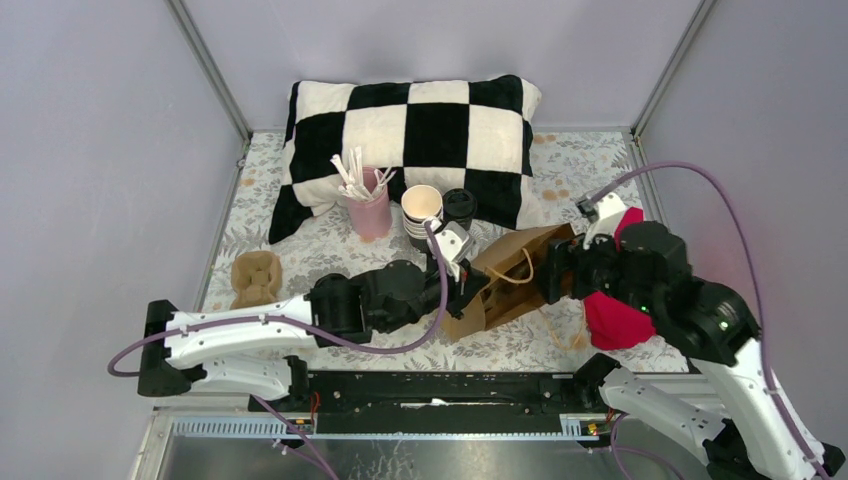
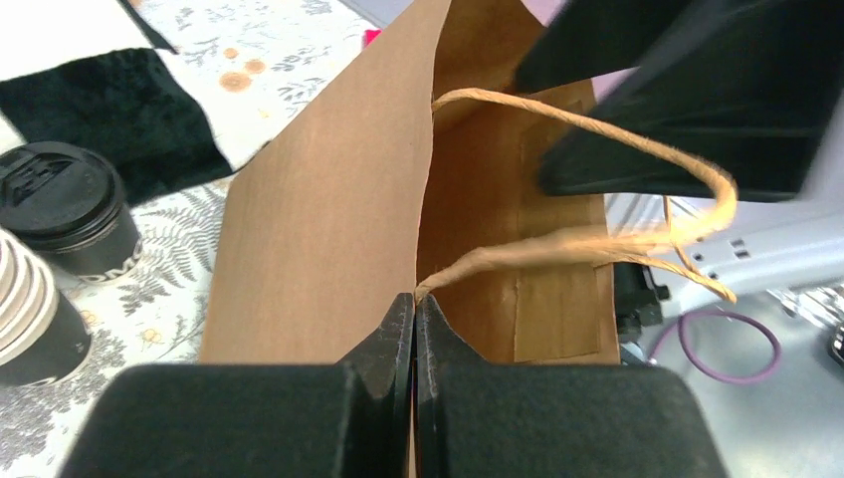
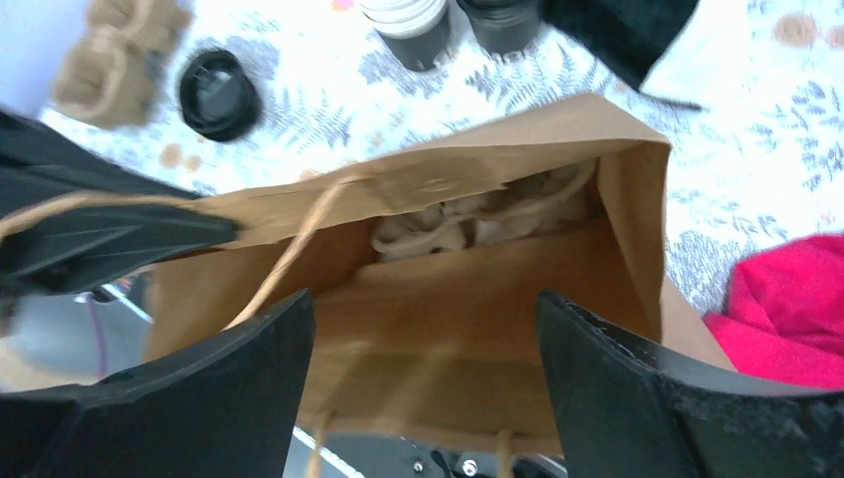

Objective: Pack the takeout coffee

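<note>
Paper bag [image 1: 515, 270] rim apparently clenched in left jaws; right jaws released. Slip would collapse mouth against takeout coffee [image 2: 70, 214].

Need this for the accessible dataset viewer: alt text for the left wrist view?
The left gripper is shut on the near rim of a brown paper bag whose open mouth faces the camera, twine handles looping across. At left, on a floral cloth, stand the lidded takeout coffee and a stack of lidless cups.

white lettering is seen on the side of the takeout coffee [image 2: 78, 224]; only a fragment, seemingly "dm", is made out.
</note>
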`<move>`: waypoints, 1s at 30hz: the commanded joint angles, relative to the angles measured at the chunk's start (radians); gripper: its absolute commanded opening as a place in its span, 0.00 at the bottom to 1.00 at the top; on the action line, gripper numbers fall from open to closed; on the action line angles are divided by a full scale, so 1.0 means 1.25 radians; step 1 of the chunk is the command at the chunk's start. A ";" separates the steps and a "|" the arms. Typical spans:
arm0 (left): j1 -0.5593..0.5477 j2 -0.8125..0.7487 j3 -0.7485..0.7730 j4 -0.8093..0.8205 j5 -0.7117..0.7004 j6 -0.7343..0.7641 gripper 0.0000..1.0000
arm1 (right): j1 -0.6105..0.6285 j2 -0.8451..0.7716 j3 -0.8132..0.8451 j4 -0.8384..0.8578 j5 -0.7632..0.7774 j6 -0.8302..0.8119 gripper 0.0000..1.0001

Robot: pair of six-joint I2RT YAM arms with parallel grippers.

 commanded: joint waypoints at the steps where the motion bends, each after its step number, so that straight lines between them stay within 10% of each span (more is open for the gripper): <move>1: -0.003 0.046 0.090 -0.061 -0.118 -0.035 0.00 | 0.002 -0.017 0.111 -0.005 -0.056 0.090 0.93; 9: 0.015 0.135 0.307 -0.297 -0.271 -0.244 0.00 | 0.002 -0.037 0.227 0.013 0.294 0.171 1.00; 18: 0.189 0.111 0.282 -0.107 0.114 -0.419 0.00 | 0.002 -0.029 0.161 0.030 0.273 0.147 1.00; 25: 0.195 0.167 0.233 -0.117 0.097 -0.424 0.00 | 0.002 -0.059 0.133 0.014 0.296 0.150 1.00; 30: 0.211 0.329 0.359 -0.191 0.293 -0.365 0.00 | 0.002 -0.075 0.124 0.014 0.305 0.150 1.00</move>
